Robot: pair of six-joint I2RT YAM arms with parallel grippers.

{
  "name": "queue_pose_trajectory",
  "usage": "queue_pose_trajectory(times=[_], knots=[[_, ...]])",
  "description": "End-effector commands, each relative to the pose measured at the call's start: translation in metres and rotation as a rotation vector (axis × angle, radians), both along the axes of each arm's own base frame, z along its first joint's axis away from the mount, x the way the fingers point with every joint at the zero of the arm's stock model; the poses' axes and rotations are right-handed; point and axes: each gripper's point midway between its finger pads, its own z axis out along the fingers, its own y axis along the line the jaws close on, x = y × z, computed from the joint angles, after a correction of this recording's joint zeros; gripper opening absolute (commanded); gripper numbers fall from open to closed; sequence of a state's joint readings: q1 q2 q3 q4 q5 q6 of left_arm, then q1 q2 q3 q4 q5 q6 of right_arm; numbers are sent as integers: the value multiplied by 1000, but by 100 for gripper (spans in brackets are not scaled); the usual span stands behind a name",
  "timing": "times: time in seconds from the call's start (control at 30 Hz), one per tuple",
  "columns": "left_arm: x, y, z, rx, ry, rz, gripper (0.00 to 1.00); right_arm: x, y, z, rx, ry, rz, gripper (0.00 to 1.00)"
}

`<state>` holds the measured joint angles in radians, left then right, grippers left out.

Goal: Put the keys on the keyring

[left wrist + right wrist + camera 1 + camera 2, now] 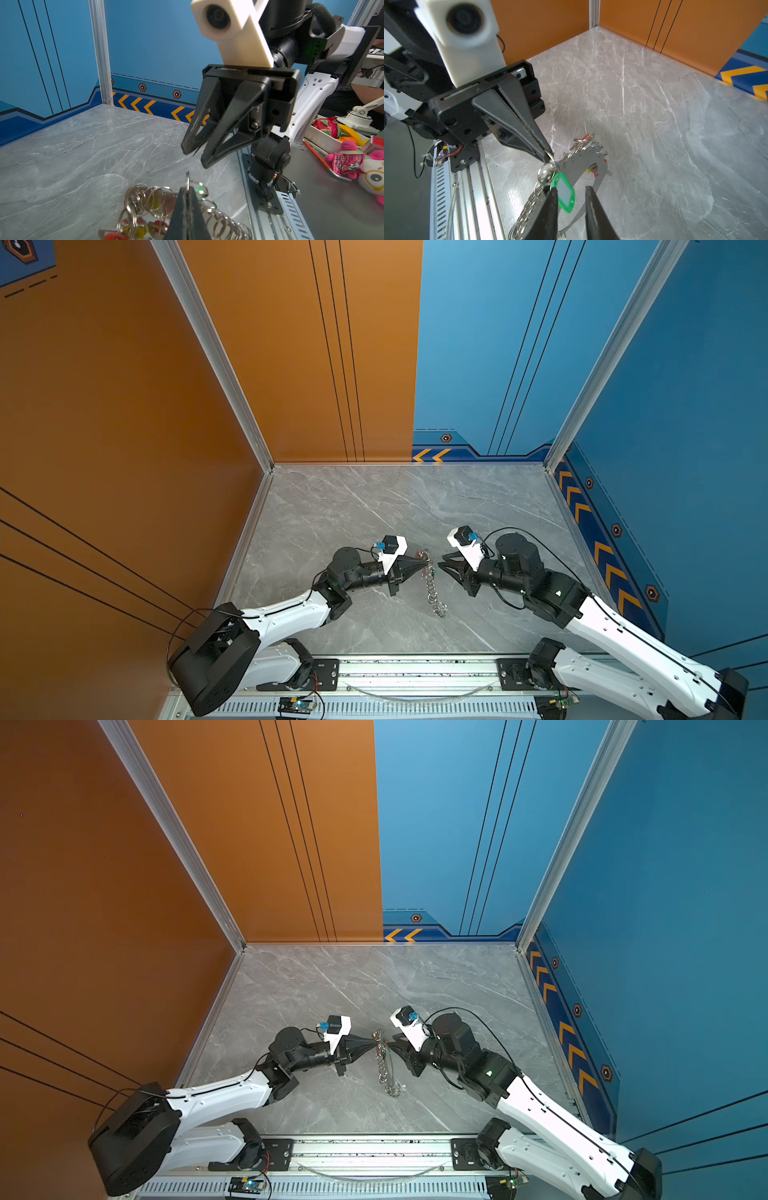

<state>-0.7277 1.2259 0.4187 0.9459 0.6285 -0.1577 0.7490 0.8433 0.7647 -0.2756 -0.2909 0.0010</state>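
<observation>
Pinches one ring of the keyring (pixel 434 593), a long strap edged with silver wire rings at lower middle of both top views, in the closed left pincer (pixel 424 560) to steady it while poising the parted, empty right pincer (pixel 441 563) beside a green-tagged key (pixel 565 194).

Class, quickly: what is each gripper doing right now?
Left gripper: closed on the keyring.
Right gripper: open, holding nothing.

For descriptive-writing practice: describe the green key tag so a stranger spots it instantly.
Over the grey marble table hangs the keyring, a strap edged with silver rings. Beside the tip of the left gripper hangs the green key tag, the only green one among red and yellow.
</observation>
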Motion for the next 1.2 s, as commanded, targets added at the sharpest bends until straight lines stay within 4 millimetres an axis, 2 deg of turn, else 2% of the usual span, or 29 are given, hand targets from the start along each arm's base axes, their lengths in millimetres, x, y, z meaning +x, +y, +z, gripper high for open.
queue_pose_trajectory(times=[0.0,0.2,0.33,0.6,0.9,1.17], knots=[[-7,0,17,-51,-44,-27,0,-1,3,5,40,-19,31,25],[-15,-3,19,-57,-40,-80,0,-15,18,5,61,28,150,21],[-19,-4,21,-63,-38,-96,0,-14,18,-2,37,52,150,15],[-22,-6,23,-65,-36,-123,0,-12,20,-8,16,57,145,13],[-24,-9,24,-69,-42,-139,0,-19,29,-16,11,96,193,14],[-20,-7,25,-76,-54,-109,0,-20,28,-17,-10,85,189,5]])
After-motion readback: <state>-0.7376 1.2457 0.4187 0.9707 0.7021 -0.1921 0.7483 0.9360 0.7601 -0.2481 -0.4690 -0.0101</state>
